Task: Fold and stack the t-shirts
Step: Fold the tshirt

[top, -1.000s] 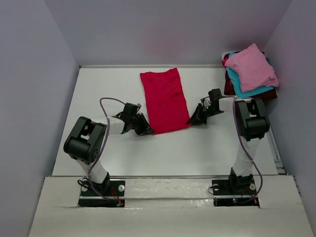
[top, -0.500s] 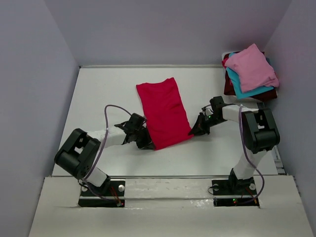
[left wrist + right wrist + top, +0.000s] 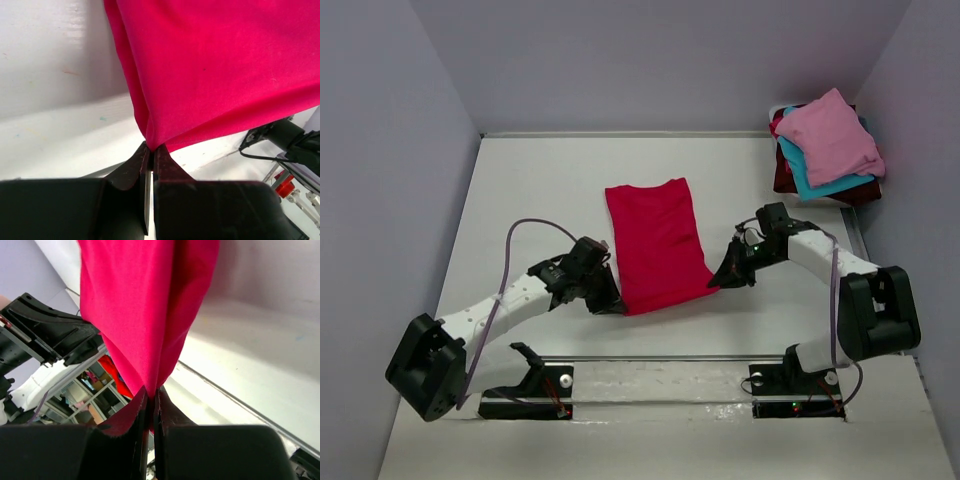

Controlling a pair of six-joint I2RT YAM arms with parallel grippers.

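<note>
white table [image 3: 520,200]: arms low, outstretched; left hand [image 3: 611,301], right hand [image 3: 723,279] ea. pinching red t-shirt [image 3: 660,245] near corners.

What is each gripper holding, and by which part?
Both hold the red t-shirt: the left gripper pinches its near left corner, the right gripper its near right corner.

Both arms reach forward, low, and angle inward toward each other. The left gripper [image 3: 611,300] is pinched tight on one near corner of the red t-shirt [image 3: 658,240]; the right gripper [image 3: 722,277] is clamped on the other.
</note>
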